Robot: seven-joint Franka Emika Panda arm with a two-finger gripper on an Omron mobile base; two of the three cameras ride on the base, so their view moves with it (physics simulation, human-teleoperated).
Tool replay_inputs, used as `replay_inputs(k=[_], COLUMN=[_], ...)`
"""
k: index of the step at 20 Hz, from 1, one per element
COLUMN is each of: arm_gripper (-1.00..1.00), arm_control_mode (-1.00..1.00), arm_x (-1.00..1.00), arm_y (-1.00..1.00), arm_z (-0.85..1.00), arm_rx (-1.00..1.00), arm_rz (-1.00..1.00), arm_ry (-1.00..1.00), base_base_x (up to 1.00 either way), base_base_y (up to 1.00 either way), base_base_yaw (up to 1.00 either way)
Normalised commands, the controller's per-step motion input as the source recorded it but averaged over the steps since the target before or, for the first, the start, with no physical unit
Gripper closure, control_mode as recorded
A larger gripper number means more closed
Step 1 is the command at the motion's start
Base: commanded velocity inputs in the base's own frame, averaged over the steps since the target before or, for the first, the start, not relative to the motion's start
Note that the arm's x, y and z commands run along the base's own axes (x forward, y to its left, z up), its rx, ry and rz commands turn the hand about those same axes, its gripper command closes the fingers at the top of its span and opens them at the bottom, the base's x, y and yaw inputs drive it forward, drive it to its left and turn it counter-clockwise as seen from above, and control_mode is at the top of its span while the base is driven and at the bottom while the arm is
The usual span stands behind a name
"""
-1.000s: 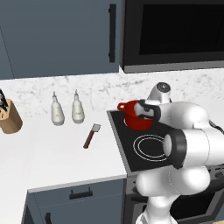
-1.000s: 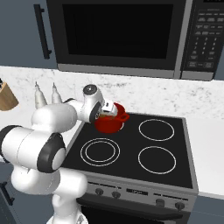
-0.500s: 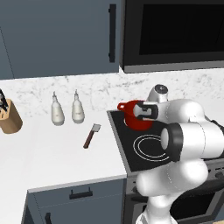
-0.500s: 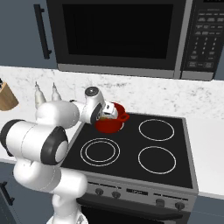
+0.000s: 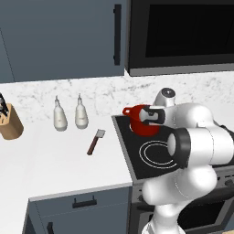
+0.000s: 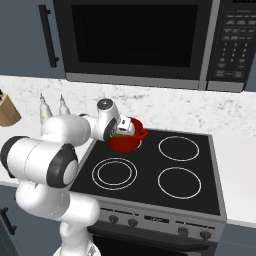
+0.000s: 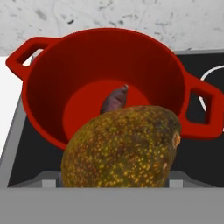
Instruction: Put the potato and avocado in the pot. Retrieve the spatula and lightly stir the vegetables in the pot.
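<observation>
I have the claw (image 5: 153,116) hanging over the red pot (image 5: 140,129), at the rear burner of the black cooktop (image 6: 150,175) on the counter side. In the hand view the avocado (image 7: 120,148) sits right up against the camera, an ochre, speckled lump that hides both finger tips. It hangs in the air above the pot's near rim, so I read the jaws as pinching it, set wide around its bulk.

Beyond the avocado and below the claw, the pot stands open. The potato (image 7: 114,99), a small dark maroon wedge, lies on its floor near the middle, half hidden behind the avocado's upper edge. One pot handle sticks out to each side of the claw.

From the left base view, the spatula (image 5: 95,141) lies flat on the white counter (image 5: 55,160), well off to the claw's left and a little nearer the base, apart from the cooktop's edge, with its grey blade pointing towards the wall. Further left of the claw stand two pale bottles (image 5: 60,116), side by side near the backsplash. A wooden knife block (image 5: 10,121) stands beyond them, furthest from the claw.
</observation>
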Motion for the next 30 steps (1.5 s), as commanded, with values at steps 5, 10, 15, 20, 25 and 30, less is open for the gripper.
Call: replay_inputs(k=[5,10,15,20,25,30], arm_gripper=[1.00,1.00,1.00,1.00,1.00,1.00], arm_control_mode=[-1.00,-1.00,-1.00,-1.00,-1.00,-1.00], arm_x=[0.02,0.17,0.25,0.21,0.15,0.14], arm_y=[0.00,0.00,0.00,0.00,0.00,0.00], arm_z=[0.04,0.08,0.00,-0.23,-0.17,-0.17], arm_rx=[0.00,0.00,0.00,0.00,0.00,0.00], arm_rz=[0.01,0.03,0.02,0.02,0.02,0.02], arm_ry=[0.00,0.00,0.00,0.06,0.06,0.07], base_base_x=[0.00,0.00,0.00,0.00,0.00,0.00], base_base_y=[0.00,0.00,0.00,0.00,0.00,0.00], base_base_yaw=[0.00,0.00,0.00,0.00,0.00,0.00])
